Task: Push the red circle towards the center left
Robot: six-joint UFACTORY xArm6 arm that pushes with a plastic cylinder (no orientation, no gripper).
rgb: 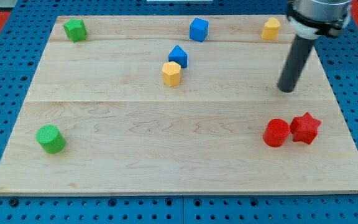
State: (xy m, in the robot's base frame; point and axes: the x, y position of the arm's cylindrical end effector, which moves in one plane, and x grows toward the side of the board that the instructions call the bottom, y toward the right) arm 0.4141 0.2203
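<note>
Hovering tool (pixel 286 89) sits beyond red circle (pixel 276 132).

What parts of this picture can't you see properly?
- The arm: cut off by the camera view's top edge; only its lowest part and the rod show.
- The red star and red circle: too close together to tell whether they touch.
- The blue block and yellow block mid-board: same doubt.
- My tip shows clearly, above the red circle toward the view's top, apart from it.
</note>
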